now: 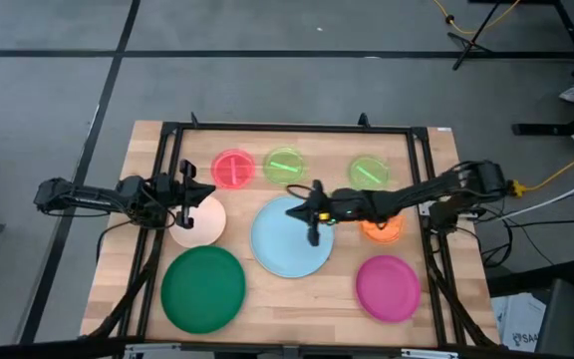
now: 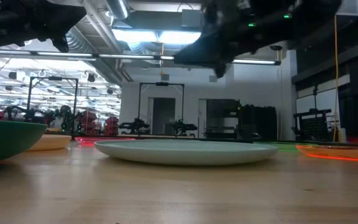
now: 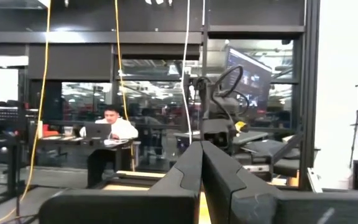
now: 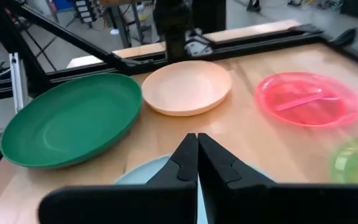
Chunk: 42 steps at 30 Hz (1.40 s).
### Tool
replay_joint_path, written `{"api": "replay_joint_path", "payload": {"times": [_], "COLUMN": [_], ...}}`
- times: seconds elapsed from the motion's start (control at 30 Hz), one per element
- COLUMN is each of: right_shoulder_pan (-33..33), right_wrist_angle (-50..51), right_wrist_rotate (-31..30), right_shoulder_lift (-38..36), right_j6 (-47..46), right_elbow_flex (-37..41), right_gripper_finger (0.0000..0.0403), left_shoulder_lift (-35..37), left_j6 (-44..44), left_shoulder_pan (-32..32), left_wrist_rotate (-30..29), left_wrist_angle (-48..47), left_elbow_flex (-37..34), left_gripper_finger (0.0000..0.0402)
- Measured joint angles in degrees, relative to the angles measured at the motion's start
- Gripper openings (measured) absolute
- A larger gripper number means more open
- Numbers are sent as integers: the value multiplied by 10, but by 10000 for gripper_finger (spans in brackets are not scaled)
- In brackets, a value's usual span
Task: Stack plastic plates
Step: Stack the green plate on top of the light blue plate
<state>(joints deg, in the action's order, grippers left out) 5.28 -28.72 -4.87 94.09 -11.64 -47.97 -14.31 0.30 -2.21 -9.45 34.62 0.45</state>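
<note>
Eight plastic plates lie spread singly across the table, none stacked yet. The right gripper [image 1: 312, 214], fingers pressed together and empty, hovers over the light blue plate [image 1: 287, 249]; the left gripper [image 1: 189, 194], likewise closed, waits above the cream-pink plate [image 1: 205, 221]. They look light, stiff and slick; best pinched at the raised rim.

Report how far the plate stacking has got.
Nothing looks stacked yet: every plate lies singly on the table. The right hand, fingers shut and empty, hovers over the light blue plate. The left hand, also shut, waits by the cream-pink plate. All stacking remains.
</note>
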Motion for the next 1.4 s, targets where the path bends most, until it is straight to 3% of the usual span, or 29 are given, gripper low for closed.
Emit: {"api": "replay_joint_path", "payload": {"times": [0.27,0.4,0.7,0.87,1.4], "right_shoulder_pan": [0,8,49,56,63], "right_wrist_angle": [28,45,150,212,294], "right_wrist_rotate": [96,115,103,101,119], "right_shoulder_lift": [114,166,257,298,407], "right_j6": [-48,-77,-75,-86,-130], "right_elbow_flex": [-110,-161,-299,-368,-524], "right_gripper_finger": [1,8,112,142,138], "left_shoulder_lift": [0,0,-8,-7,-11], "left_j6": [1,1,-2,-3,-18], "left_shoulder_pan": [-9,-9,-9,-9,-9], "left_wrist_rotate": [-35,-34,-36,-36,-51], "left_wrist_angle": [-2,-6,-3,0,2], "left_elbow_flex": [0,0,0,0,0], "left_gripper_finger": [2,2,2,2,2]}}
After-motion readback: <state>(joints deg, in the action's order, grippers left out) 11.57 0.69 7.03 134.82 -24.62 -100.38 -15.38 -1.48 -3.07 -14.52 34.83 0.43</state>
